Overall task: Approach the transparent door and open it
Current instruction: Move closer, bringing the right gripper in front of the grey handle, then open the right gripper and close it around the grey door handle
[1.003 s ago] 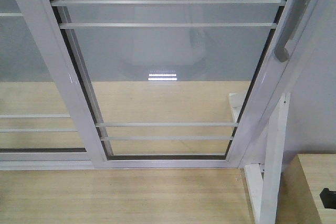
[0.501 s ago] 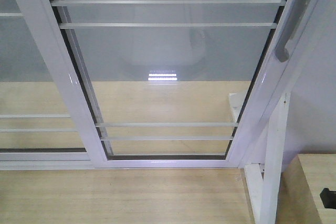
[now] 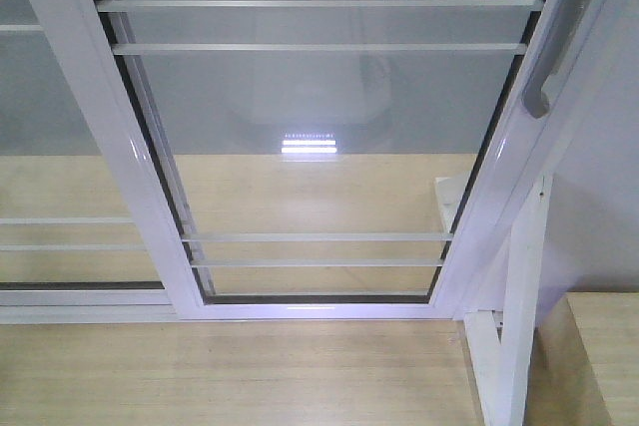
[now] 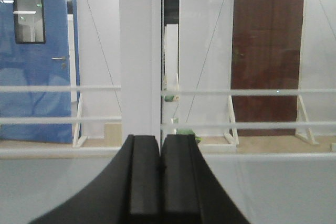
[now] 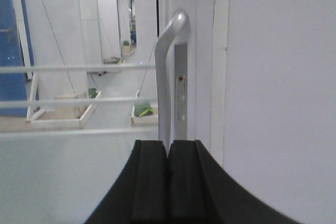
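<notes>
Glass door (image 3: pixel 319 107) is filling the front view, its glossy white frame (image 3: pixel 90 97) leaning across the shot and thin white bars (image 3: pixel 319 48) crossing the pane. Its grey handle (image 3: pixel 545 72) is curving off the right rail, close to a white wall (image 3: pixel 599 207). A second glazed panel (image 3: pixel 50 97) is sitting just left of it. Pale wood floor (image 3: pixel 220 376) is running up to the bottom track.

The right gripper (image 5: pixel 168 182) is pointing straight at the handle, which is rising just beyond its tips. Its black fingers (image 5: pixel 149 182) are pressing flush together with nothing between them. The left gripper (image 4: pixel 160 182) is likewise pinching on nothing, and is facing a white upright (image 4: pixel 139 51) crossed by the bars. Through the glass, a blue door (image 4: pixel 34 61) and a brown door (image 4: pixel 268 51) are showing at the back of the hall.
</notes>
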